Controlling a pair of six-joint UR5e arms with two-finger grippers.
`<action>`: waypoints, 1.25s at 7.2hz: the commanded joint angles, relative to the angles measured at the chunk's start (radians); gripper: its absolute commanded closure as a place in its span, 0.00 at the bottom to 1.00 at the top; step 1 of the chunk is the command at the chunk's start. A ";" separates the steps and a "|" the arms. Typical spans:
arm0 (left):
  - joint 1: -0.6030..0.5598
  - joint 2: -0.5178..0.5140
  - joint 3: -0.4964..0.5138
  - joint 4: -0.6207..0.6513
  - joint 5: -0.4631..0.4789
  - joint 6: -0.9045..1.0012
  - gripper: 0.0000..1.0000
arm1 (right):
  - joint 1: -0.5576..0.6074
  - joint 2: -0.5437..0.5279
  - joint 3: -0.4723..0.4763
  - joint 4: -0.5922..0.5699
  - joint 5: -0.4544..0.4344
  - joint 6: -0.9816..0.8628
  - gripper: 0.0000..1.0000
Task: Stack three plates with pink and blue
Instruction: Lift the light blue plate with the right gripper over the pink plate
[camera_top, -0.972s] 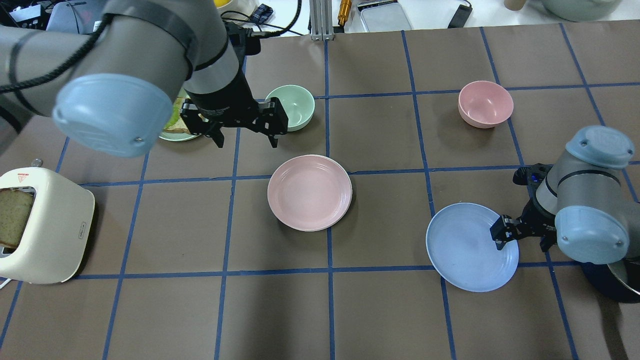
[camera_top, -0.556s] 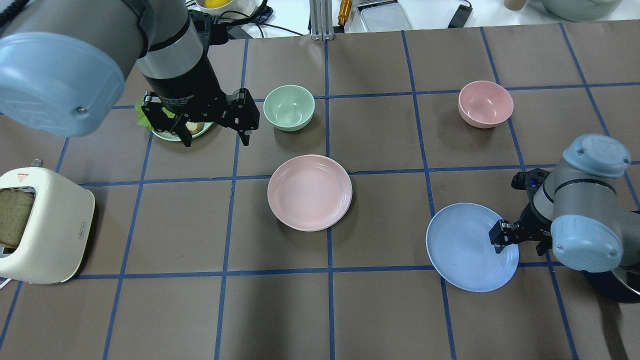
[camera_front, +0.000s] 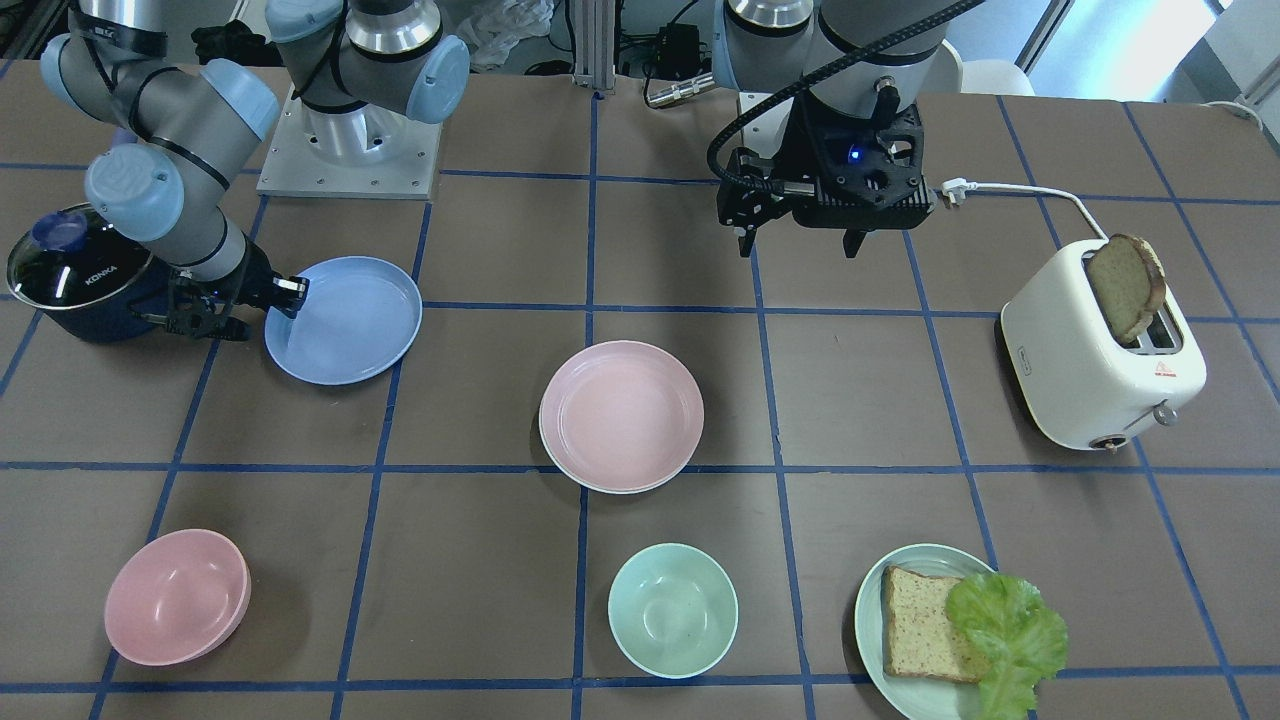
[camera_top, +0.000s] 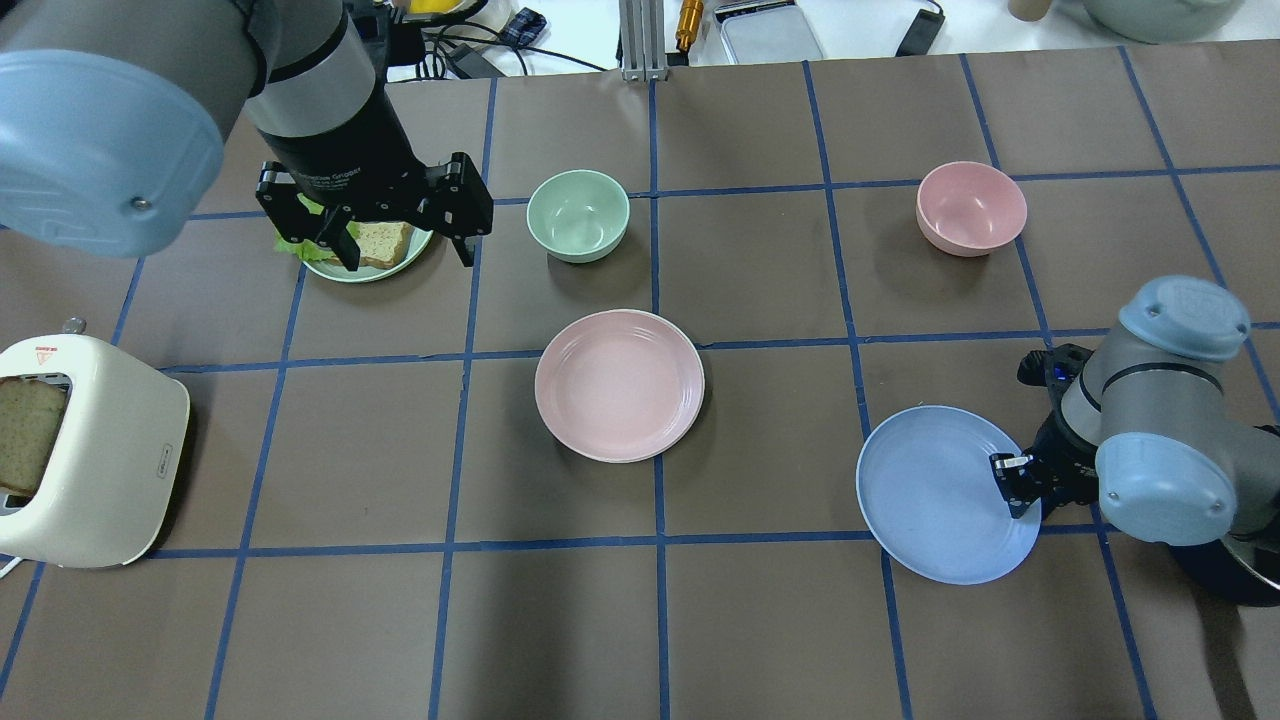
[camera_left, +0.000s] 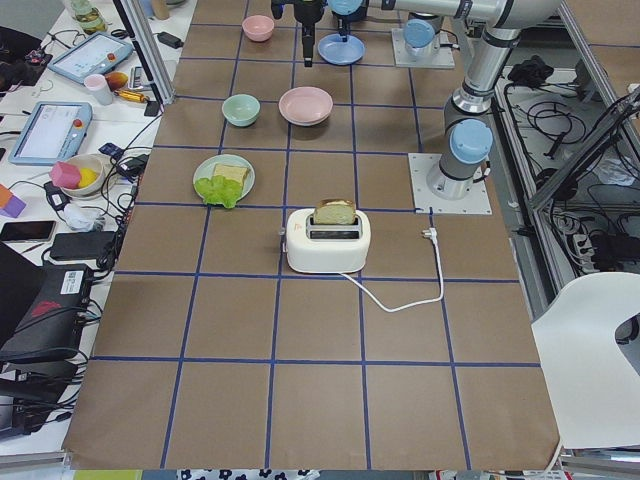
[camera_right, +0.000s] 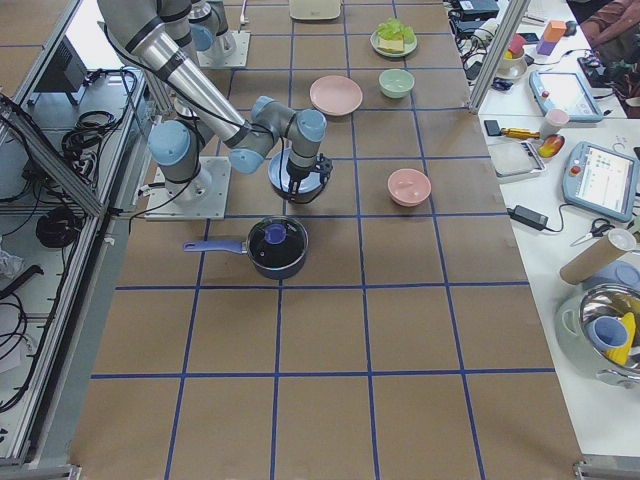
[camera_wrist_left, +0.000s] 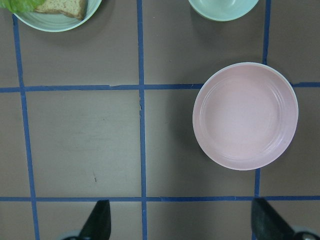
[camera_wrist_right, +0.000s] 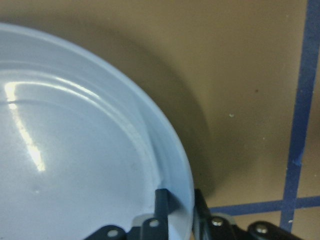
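L gripper (camera_top: 408, 260) hovers high over bare mat, left of pink plate; fingers spread wide, empty. Pink plate (camera_top: 618, 385) at bench centre. Blue plate (camera_top: 935, 495) twd right edge. R gripper (camera_top: 1012, 482) clamped on its rim, one finger inside, one outside.

Bare mat (camera_top: 780, 420) separates blue plate (camera_top: 930, 495) from pink plate (camera_top: 619, 385); pot (camera_front: 75, 275) stands near the former.
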 joint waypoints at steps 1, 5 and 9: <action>0.000 0.002 -0.001 0.003 0.004 0.000 0.00 | 0.000 -0.004 -0.002 0.003 0.003 0.004 1.00; 0.000 0.007 -0.001 0.003 0.007 0.000 0.00 | 0.003 -0.044 -0.024 0.020 0.087 0.012 1.00; 0.000 0.007 -0.001 0.003 0.009 0.000 0.00 | 0.005 -0.090 -0.030 0.062 0.141 0.018 1.00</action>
